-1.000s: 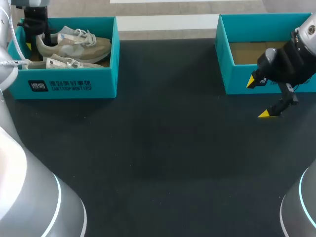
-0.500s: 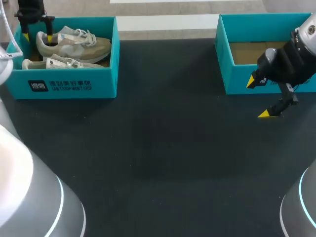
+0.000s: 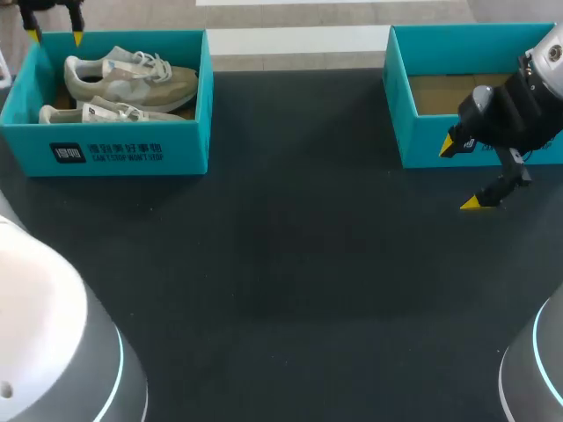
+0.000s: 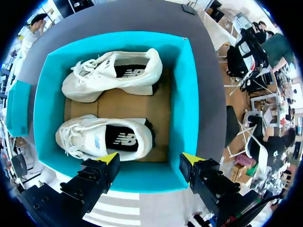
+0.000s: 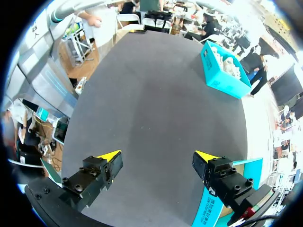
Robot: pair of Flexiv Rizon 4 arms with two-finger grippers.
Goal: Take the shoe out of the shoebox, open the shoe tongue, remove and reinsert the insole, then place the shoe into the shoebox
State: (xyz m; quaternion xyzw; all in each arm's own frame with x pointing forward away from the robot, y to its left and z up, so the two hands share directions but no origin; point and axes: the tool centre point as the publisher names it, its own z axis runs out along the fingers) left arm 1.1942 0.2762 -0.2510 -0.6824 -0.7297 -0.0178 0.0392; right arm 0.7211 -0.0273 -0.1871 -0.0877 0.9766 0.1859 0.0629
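The head camera looks down from above and behind onto the dark worktop (image 3: 290, 264). The left wrist camera hangs close above the shoebox (image 4: 187, 94), facing straight in. The right wrist camera faces across the worktop and shows the same shoebox far off.

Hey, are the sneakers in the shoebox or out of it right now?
In. Both sneakers lie side by side on the floor of their shoebox; the left gripper hovers open, empty.
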